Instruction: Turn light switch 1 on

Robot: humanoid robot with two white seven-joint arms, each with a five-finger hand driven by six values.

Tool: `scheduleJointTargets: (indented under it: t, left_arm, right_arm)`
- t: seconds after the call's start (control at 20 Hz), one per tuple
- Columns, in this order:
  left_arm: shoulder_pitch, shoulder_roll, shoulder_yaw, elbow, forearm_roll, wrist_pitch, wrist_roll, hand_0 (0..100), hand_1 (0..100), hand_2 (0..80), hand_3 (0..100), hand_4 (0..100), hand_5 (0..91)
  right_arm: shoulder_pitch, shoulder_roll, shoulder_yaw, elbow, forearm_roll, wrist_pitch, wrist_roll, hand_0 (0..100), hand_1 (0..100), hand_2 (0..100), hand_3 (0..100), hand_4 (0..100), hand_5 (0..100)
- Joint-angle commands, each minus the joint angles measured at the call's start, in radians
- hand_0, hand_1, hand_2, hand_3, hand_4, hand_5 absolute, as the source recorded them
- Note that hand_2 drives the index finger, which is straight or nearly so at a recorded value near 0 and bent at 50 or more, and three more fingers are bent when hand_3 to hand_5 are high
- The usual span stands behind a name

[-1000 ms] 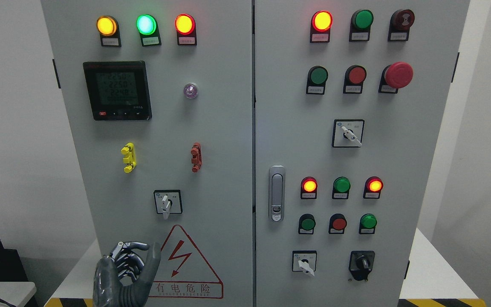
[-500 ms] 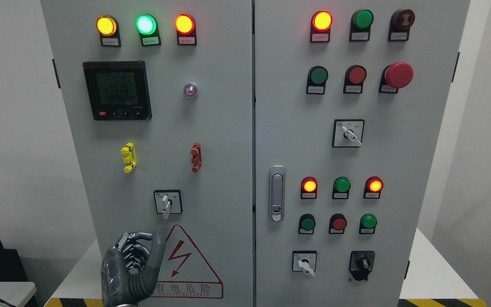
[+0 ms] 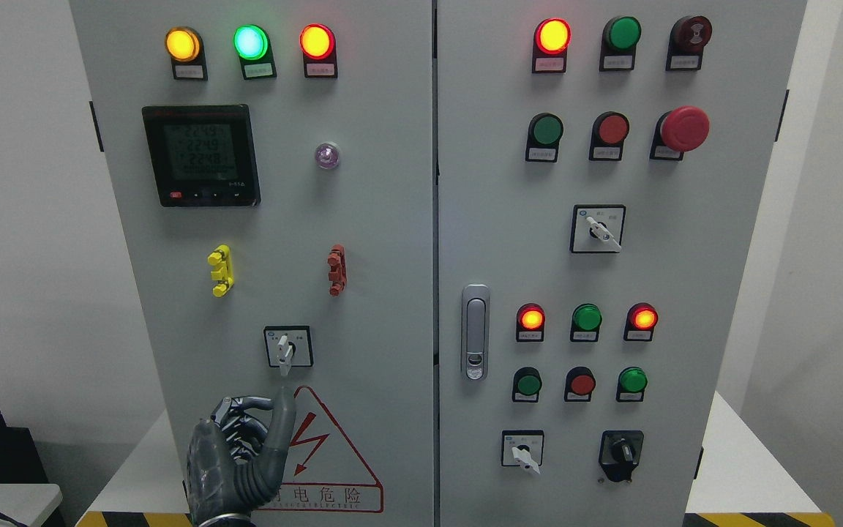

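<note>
White-handled rotary switch (image 3: 286, 350), lever pointing down, left door

warning sign (image 3: 326, 457): 有电危险 (lightning bolt above) | meter display (image 3: 203, 155): 2249 / 2249 / 2248

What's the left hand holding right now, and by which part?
Nothing. The left hand hangs just below the selector switch on the left door, fingers curled, thumb pointing up, not touching the knob.

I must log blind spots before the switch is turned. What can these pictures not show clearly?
- Head view: labels under the round indicator lamps are too small to read.
- Grey robotic left hand: wrist cut off by bottom edge.
- White-handled rotary switch: dial markings too small.
- Right hand: out of view.
</note>
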Motion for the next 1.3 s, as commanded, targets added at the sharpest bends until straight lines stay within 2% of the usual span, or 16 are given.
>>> scheduleJointTargets:
  t: [0.0,0.15,0.4,0.6,0.75,1.0,1.25]
  left_arm:
    - [-0.034,-0.014,-0.015,0.006,0.001,0.006,0.01,27,42,50.2,86,88,86.6]
    - [-0.039,-0.015,-0.015,0.005,0.003,0.028,0.018,32,41,50.0,85,88,86.8]
    - [-0.046,-0.015,-0.017,0.003,0.004,0.04,0.025,31,42,49.3,85,88,86.8]
    - [-0.048,-0.015,-0.026,0.003,0.003,0.042,0.027,18,47,47.5,83,88,86.8]
    - [-0.051,-0.015,-0.026,0.003,0.003,0.043,0.041,12,50,46.0,80,87,86.9]
    - [-0.053,-0.018,-0.025,0.003,0.003,0.046,0.045,8,55,45.2,79,86,86.8]
    - [-0.06,-0.018,-0.023,0.003,0.007,0.048,0.058,6,56,44.8,79,86,86.6]
  right_arm:
    - [0.001,-0.001,0.017,0.0,-0.025,0.001,-0.001,12,39,0,0,0,0]
    - [0.001,0.0,0.017,0.0,-0.025,-0.001,-0.001,12,39,0,0,0,0]
    - [0.001,-0.001,0.017,0.0,-0.025,-0.001,-0.001,12,39,0,0,0,0]
    - [0.001,0.0,0.017,0.0,-0.025,0.001,-0.001,12,39,0,0,0,0]
    - [0.001,0.0,0.017,0.0,-0.025,0.001,-0.001,12,39,0,0,0,0]
    - [-0.001,-0.001,0.017,0.0,-0.025,0.001,-0.001,12,39,0,0,0,0]
    - [0.001,-0.001,0.017,0.0,-0.025,-0.001,-0.001,12,39,0,0,0,0]
